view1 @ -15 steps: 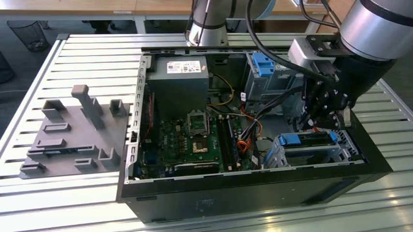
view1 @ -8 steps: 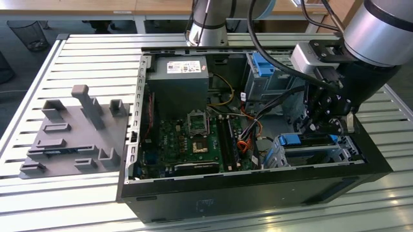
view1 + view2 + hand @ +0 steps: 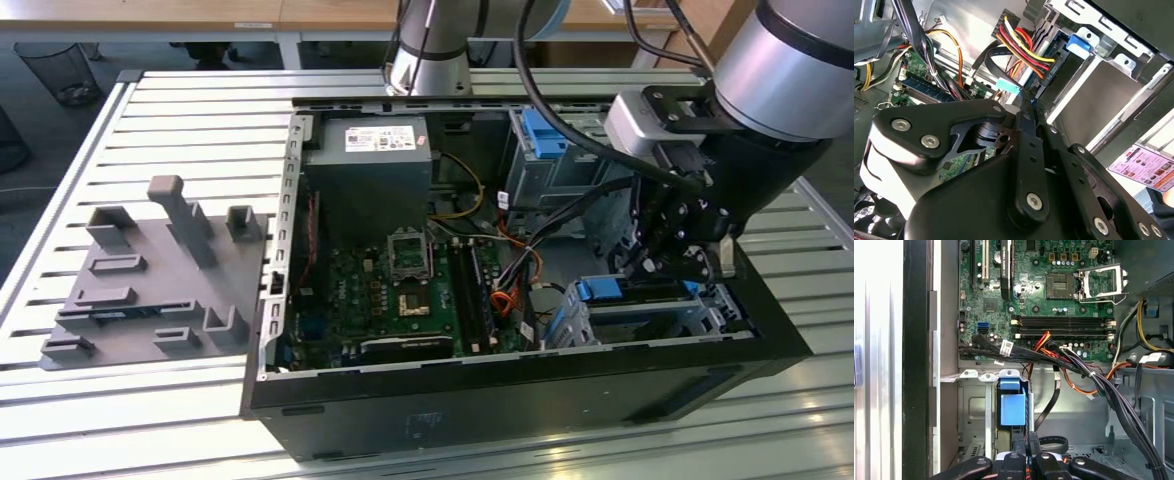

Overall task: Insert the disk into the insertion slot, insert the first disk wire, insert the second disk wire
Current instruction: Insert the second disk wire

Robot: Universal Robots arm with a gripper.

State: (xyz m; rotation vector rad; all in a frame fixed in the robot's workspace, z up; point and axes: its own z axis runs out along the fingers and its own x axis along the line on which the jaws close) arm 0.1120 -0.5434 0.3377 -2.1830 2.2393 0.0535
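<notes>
We cannot tell what, if anything, sits between the black gripper's (image 3: 1029, 107) fingers (image 3: 1025, 120), because in both wrist views their tips press close together over a dark connector and the contact itself is hidden. In the exterior view the arm's black gripper covers only a little of the small silver-grey sheet-metal drive cage (image 3: 641, 320), but we see only the blue plastic edge of the flat silver disk (image 3: 617, 290) inside it. The black-and-coloured bundle of wires (image 3: 1094, 380) runs off the first wrist view's edge, its far ends cut off.
</notes>
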